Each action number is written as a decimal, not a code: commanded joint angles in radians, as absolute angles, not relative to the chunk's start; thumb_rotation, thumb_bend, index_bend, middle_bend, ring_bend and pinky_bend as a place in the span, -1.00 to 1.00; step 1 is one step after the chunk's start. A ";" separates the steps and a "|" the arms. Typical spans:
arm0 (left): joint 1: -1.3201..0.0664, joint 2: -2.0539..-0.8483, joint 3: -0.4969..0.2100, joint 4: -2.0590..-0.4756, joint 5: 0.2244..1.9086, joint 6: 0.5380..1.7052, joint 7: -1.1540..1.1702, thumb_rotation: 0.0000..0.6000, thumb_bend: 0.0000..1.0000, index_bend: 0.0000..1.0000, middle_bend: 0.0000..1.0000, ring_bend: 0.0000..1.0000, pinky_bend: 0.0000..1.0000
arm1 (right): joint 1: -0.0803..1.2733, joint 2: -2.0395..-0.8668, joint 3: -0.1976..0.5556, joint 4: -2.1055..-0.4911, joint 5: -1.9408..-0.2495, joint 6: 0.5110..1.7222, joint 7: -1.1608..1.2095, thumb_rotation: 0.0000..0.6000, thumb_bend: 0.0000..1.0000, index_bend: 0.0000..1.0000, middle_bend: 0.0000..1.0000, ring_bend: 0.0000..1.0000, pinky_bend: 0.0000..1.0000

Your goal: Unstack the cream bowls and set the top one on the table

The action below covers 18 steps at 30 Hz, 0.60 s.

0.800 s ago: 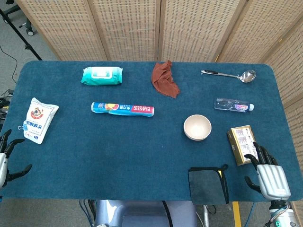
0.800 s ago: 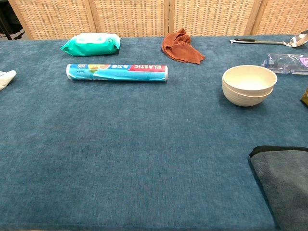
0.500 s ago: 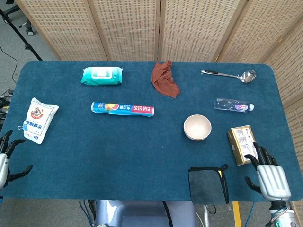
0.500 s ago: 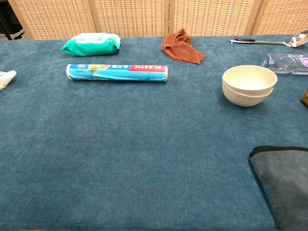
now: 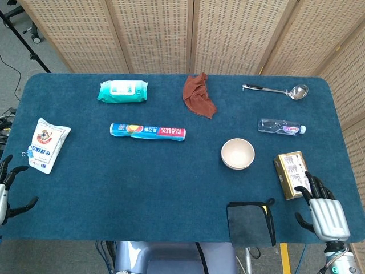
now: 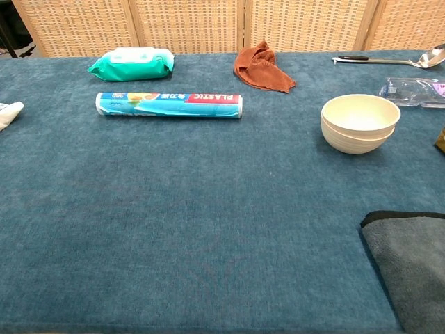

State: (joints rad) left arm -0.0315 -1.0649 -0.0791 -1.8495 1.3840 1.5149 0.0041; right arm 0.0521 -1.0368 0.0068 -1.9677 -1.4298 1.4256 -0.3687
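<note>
Head view: the blue felt-covered desk [image 5: 171,188] carries 2 stacked round cream bowls [image 5: 238,154], right of centre, nested 1 inside the other, with nothing in the top one. At 3 o'clock from them lies a gold rectangular box [image 5: 291,173]; at 2 o'clock a clear plastic water bottle [image 5: 281,127] lies on its side, and beyond it a shiny metal ladle [image 5: 276,90]. At 6 o'clock a dark grey folded cloth [image 5: 250,221] overhangs the near edge. At 11 o'clock sits a crumpled rust-brown rag [image 5: 198,96]; at 9 o'clock a long blue plastic-wrap roll [image 5: 147,132], with a teal soft pack of wet wipes [image 5: 122,91] above it and a white printed pouch [image 5: 45,144] at the far left edge.

The silver right hand [image 5: 324,208] hovers at the near right corner, fingers spread wide and holding nothing, its fingertips just beside the box. The left hand [image 5: 7,191] at the near left edge is likewise wide and empty.

Chest view: the bowls [image 6: 359,123] stand upright, smooth and matte, the upper rim sitting just above the lower.
</note>
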 commanded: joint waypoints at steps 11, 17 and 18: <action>-0.013 -1.084 -0.102 -1.838 1.434 1.586 -0.099 1.00 -0.65 -0.47 -1.00 -1.00 -0.90 | 0.054 -1.037 0.012 -1.954 -1.425 1.425 -0.347 1.00 -0.38 -0.49 -1.00 -1.00 -0.59; -0.017 -1.087 -0.102 -1.837 1.431 1.578 -0.091 1.00 -0.65 -0.47 -1.00 -1.00 -0.90 | 0.097 -1.067 0.050 -1.916 -1.401 1.385 -0.320 1.00 -0.38 -0.49 -1.00 -1.00 -0.59; -0.017 -1.088 -0.102 -1.837 1.430 1.576 -0.090 1.00 -0.65 -0.47 -1.00 -1.00 -0.90 | 0.108 -1.074 0.057 -1.908 -1.398 1.373 -0.319 1.00 -0.38 -0.49 -1.00 -1.00 -0.59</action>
